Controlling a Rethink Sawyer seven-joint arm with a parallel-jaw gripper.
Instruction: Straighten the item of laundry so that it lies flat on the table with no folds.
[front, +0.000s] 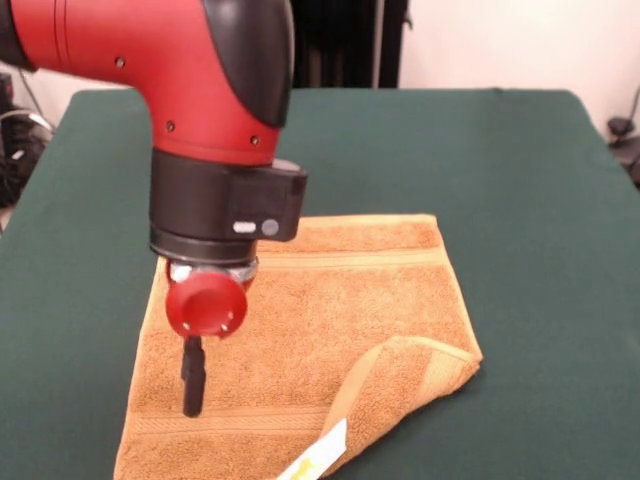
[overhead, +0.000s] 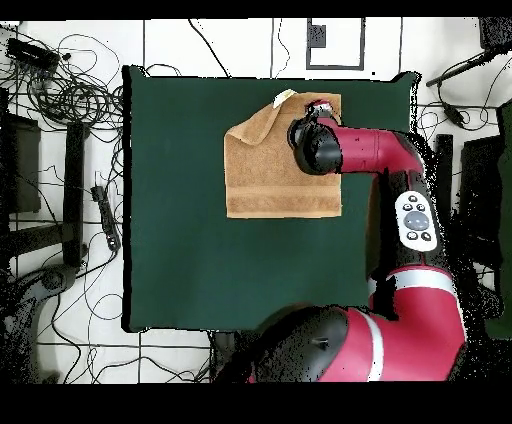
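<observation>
The orange-tan towel (front: 330, 310) lies on the green table (front: 540, 200) in the front view. Its near right corner (front: 415, 385) is folded back over the towel, and a white tag (front: 322, 448) sticks out at the near edge. The rest lies flat. My gripper (front: 191, 385) points down at a slant over the towel's near left part, with its tip at or just above the cloth. In the overhead view the towel (overhead: 272, 170) is near the table's (overhead: 180, 220) top edge, with the fold at its top left (overhead: 258, 120). The arm's wrist (overhead: 318, 145) covers the gripper there.
The red arm (overhead: 400, 200) reaches in from the bottom right of the overhead view and covers the towel's top right part. Cables and black stands (overhead: 70, 110) lie on the floor left of the table. Dark gear (overhead: 470, 170) stands on the right.
</observation>
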